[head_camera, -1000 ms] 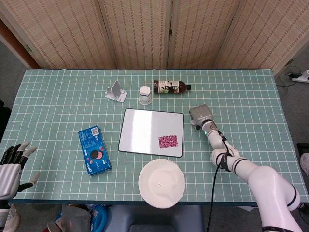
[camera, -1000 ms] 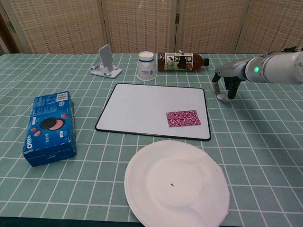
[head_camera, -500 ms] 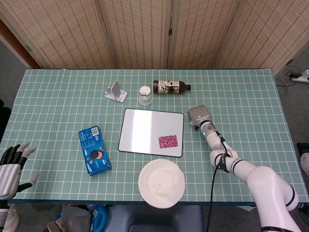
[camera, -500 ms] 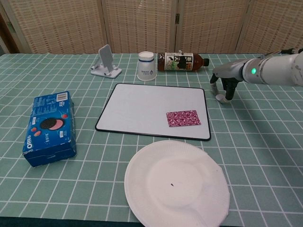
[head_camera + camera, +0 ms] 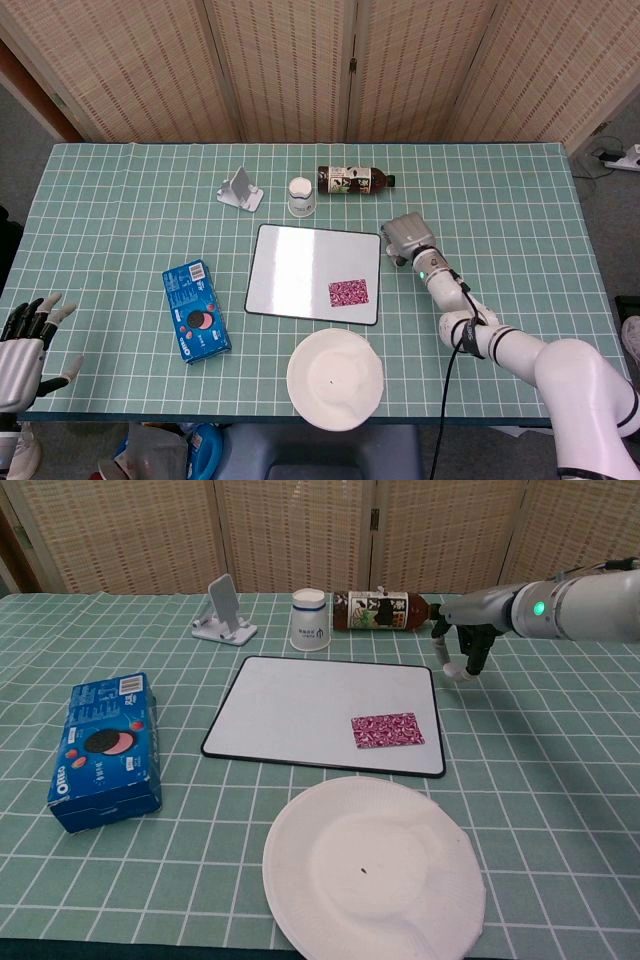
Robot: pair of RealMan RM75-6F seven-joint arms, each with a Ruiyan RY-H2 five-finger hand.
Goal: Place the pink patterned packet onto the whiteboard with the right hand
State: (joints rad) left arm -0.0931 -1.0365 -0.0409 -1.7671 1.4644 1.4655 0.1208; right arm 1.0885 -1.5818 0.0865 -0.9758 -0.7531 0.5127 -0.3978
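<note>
The pink patterned packet (image 5: pixel 350 292) (image 5: pixel 387 730) lies flat on the whiteboard (image 5: pixel 300 270) (image 5: pixel 310 705), in its near right corner. My right hand (image 5: pixel 408 237) (image 5: pixel 462 645) hovers just past the board's far right corner, apart from the packet, with its fingers hanging down and nothing in them. My left hand (image 5: pixel 25 335) shows only in the head view, at the table's near left edge, with its fingers spread and empty.
A blue cookie box (image 5: pixel 196 310) (image 5: pixel 105 750) lies left of the board. A white paper plate (image 5: pixel 335 378) (image 5: pixel 372 865) sits in front of it. Behind the board stand a phone stand (image 5: pixel 241 188), a white lidded jar (image 5: pixel 301 196) and a lying bottle (image 5: pixel 353 181) (image 5: pixel 385 611).
My right hand has drifted left and farther back, toward the bottle and the board's far right corner. The packet and the left hand have not moved.
</note>
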